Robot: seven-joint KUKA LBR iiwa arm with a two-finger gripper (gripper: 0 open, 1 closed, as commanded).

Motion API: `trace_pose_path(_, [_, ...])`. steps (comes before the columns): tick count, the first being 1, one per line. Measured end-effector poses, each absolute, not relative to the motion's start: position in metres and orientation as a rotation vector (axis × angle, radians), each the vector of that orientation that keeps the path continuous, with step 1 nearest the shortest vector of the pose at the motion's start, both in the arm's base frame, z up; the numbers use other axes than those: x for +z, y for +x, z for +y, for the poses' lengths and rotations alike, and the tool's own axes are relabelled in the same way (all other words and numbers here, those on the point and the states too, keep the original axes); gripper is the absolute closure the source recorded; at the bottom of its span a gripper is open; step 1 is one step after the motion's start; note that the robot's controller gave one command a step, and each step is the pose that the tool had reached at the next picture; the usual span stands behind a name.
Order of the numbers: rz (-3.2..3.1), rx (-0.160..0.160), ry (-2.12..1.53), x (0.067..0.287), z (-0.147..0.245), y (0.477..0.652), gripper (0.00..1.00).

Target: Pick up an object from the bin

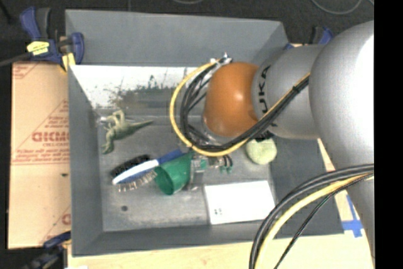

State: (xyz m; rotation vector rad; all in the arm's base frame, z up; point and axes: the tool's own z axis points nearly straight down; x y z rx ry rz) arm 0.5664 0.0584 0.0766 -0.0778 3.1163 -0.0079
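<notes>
My gripper hangs low in the middle of the bin, just under the arm's orange cover. A green plastic cup lies on its side right next to it on the left, its mouth facing the lower left. A brush with a blue and white handle and black bristles lies beside the cup, further left. A flat white card lies just below the gripper. To the gripper's right rests a pale green ball, partly hidden by the arm.
A small pale green toy dinosaur stands near the bin's left wall, toward the back. The arm with its cables covers the bin's right side and back right corner.
</notes>
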Motion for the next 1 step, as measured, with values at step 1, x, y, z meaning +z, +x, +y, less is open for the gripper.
trace_pose_path(1, [3.116, -0.008, -0.077, 0.0766, 0.0584, 0.5664, 1.00])
